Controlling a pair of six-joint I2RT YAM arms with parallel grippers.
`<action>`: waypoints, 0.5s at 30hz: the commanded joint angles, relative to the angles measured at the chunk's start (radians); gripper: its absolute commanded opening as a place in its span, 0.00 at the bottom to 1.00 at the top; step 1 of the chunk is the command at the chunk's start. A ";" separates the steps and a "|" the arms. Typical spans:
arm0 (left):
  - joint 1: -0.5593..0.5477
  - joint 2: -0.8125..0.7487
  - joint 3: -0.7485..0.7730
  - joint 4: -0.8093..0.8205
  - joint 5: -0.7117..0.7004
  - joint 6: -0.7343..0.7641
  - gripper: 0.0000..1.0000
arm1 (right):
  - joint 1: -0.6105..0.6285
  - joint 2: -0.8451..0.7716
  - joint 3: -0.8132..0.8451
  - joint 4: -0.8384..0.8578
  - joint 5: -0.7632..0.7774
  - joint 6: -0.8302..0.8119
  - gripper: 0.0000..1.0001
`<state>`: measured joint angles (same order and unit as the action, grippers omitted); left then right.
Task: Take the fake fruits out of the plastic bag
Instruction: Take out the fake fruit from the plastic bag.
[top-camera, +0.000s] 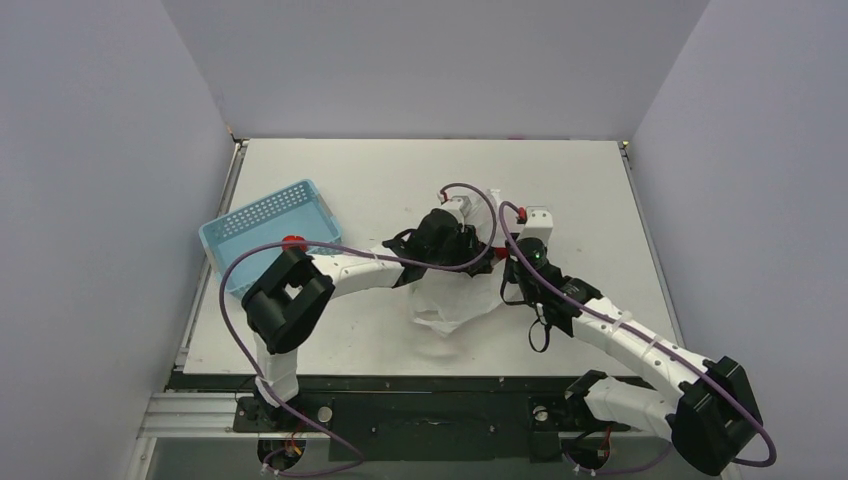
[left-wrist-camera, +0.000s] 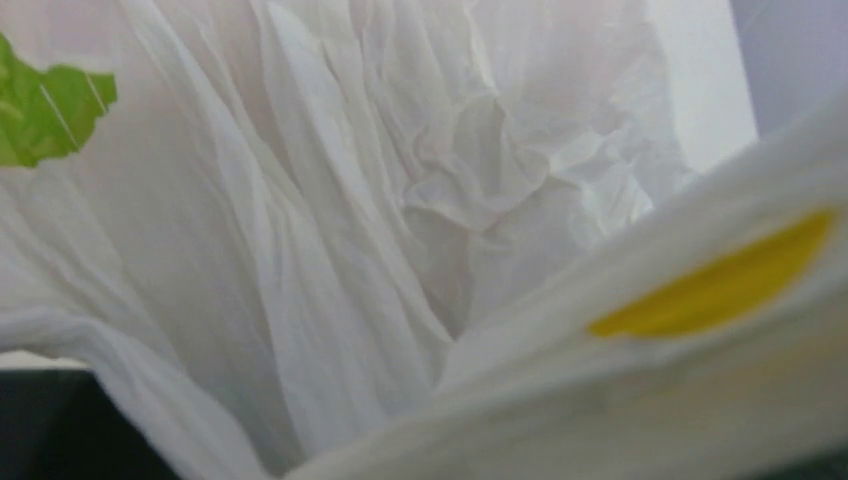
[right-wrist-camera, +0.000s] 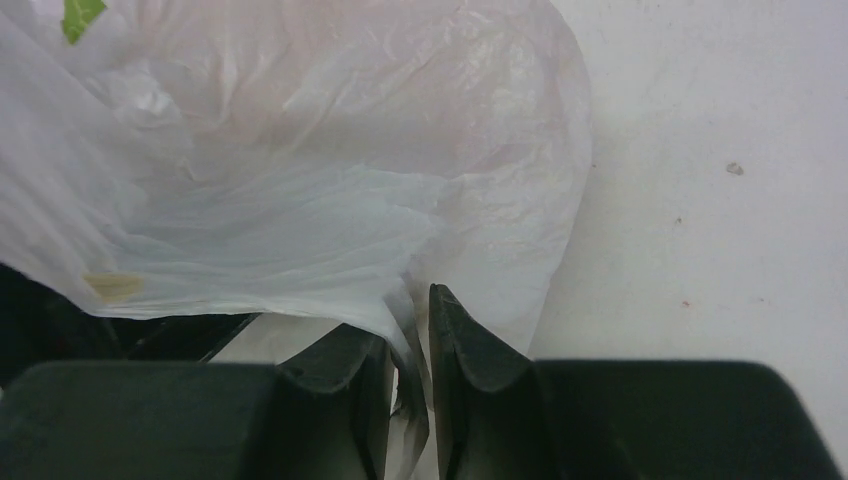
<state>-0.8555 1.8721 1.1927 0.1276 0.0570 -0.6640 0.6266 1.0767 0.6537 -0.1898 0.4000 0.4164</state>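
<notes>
The plastic bag (top-camera: 455, 300) lies crumpled in the middle of the table. My left gripper (top-camera: 447, 238) is pushed into its mouth from the left. The left wrist view shows only folds of the bag (left-wrist-camera: 330, 200) with a green print (left-wrist-camera: 45, 110) and a yellow print (left-wrist-camera: 720, 285); its fingers and any fruits inside are hidden. My right gripper (right-wrist-camera: 410, 340) is shut on a pinched edge of the bag (right-wrist-camera: 330, 150) at the bag's right side, seen in the top view (top-camera: 510, 262). A small red fruit piece (top-camera: 293, 242) sits at the near rim of the blue basket (top-camera: 255, 205).
The blue perforated basket stands at the left of the white table (top-camera: 580, 190), close to the left arm's elbow (top-camera: 288, 300). Grey walls enclose the table on three sides. Purple cables loop over both arms.
</notes>
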 joint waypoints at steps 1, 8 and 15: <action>-0.003 0.034 0.066 -0.049 -0.047 0.051 0.37 | -0.015 -0.033 -0.010 0.066 -0.018 0.008 0.14; -0.002 0.084 0.066 -0.035 -0.077 0.024 0.39 | -0.024 -0.054 -0.022 0.074 -0.037 0.015 0.12; -0.002 0.148 0.089 -0.007 -0.112 0.020 0.38 | -0.032 -0.044 -0.041 0.098 -0.081 0.035 0.09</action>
<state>-0.8558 1.9839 1.2316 0.0864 -0.0135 -0.6445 0.6022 1.0477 0.6353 -0.1593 0.3489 0.4282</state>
